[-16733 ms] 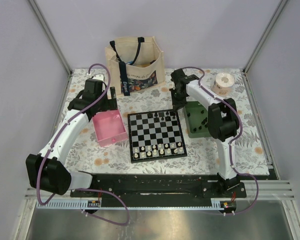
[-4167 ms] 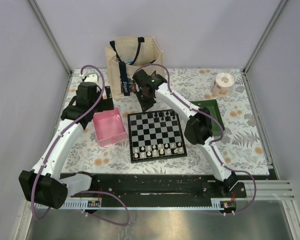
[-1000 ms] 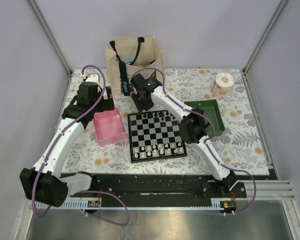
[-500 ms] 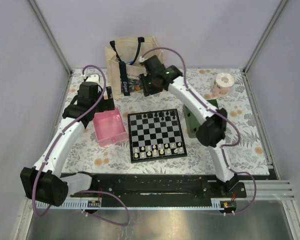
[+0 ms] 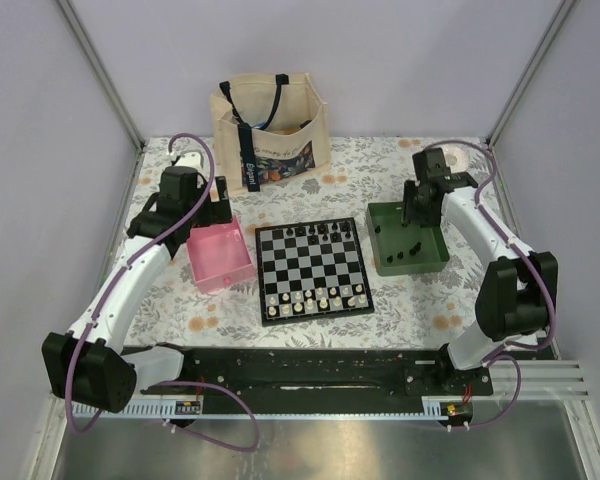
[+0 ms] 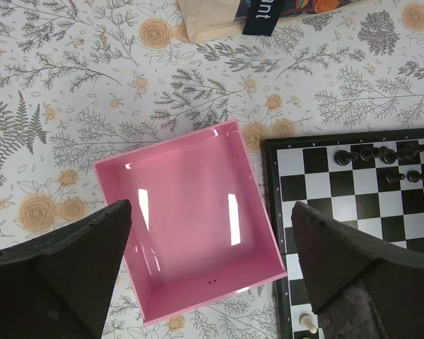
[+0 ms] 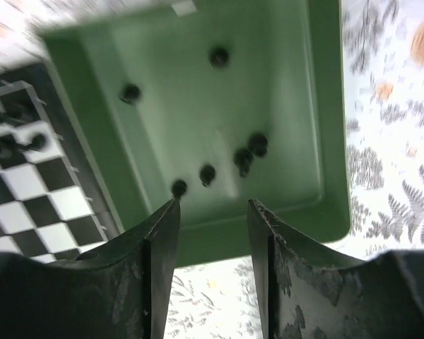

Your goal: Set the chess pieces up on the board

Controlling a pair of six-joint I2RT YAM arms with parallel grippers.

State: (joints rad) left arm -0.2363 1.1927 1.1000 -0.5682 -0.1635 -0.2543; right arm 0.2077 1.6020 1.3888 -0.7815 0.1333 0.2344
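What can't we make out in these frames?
- Right wrist: black pieces in the green tray are blurred; types unreadable.
- Top view: pieces on the board are too small to identify.
- Left wrist: board cut off by the frame edge.
- Top view: bag inside hidden by its walls.

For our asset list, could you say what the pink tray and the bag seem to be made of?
The pink tray looks like glossy moulded plastic, given the bright glare streaks on its floor. The bag looks like matte beige cloth, probably canvas: soft, sagging sides.
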